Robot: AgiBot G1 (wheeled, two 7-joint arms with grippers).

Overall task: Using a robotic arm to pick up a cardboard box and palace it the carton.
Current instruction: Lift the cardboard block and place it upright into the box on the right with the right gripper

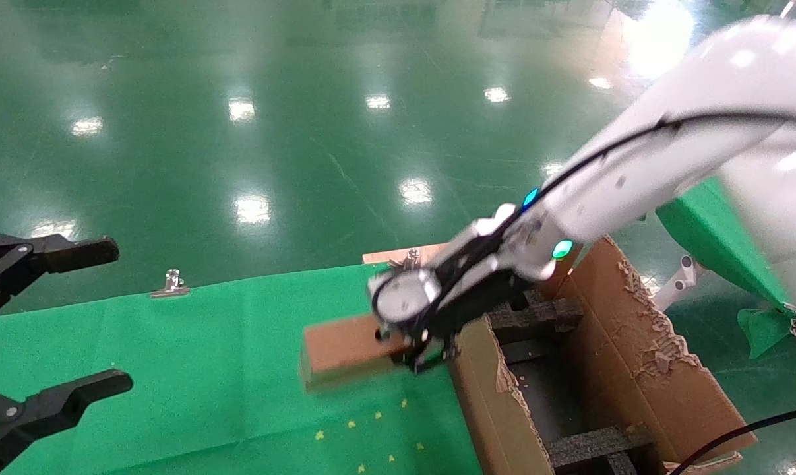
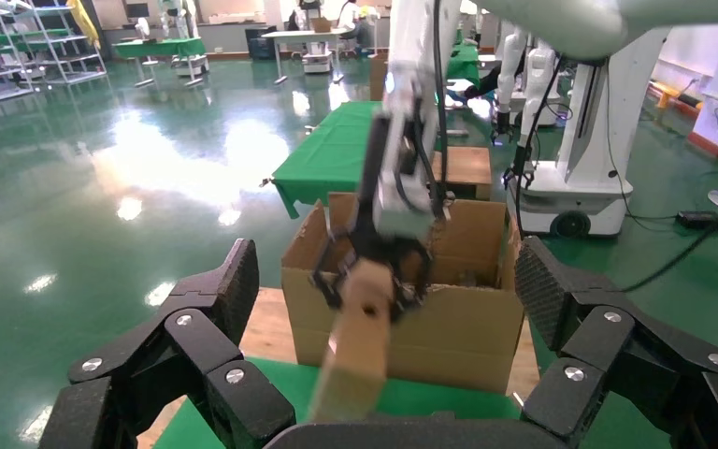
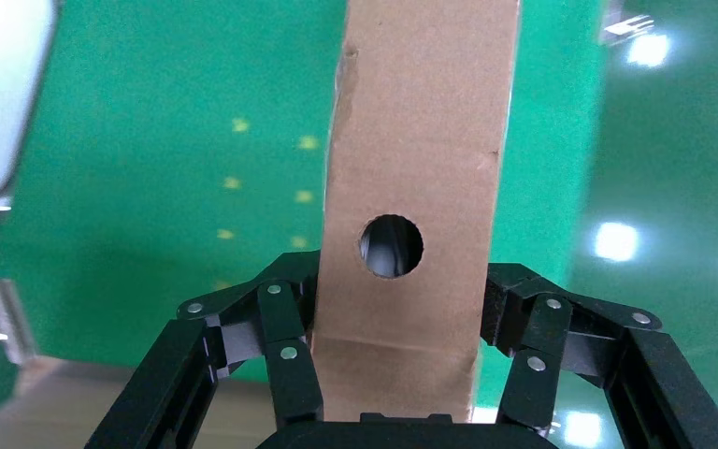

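R gripper (image 1: 416, 348) clamped on one end of box (image 1: 345, 346), long axis pointing away from carton (image 1: 661, 369) just beside; L gripper (image 1: 41, 330) wide open, empty, well apart.

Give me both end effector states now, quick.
Left end effector: open, empty, parked at the table's left.
Right end effector: closed on the cardboard box, beside the carton.
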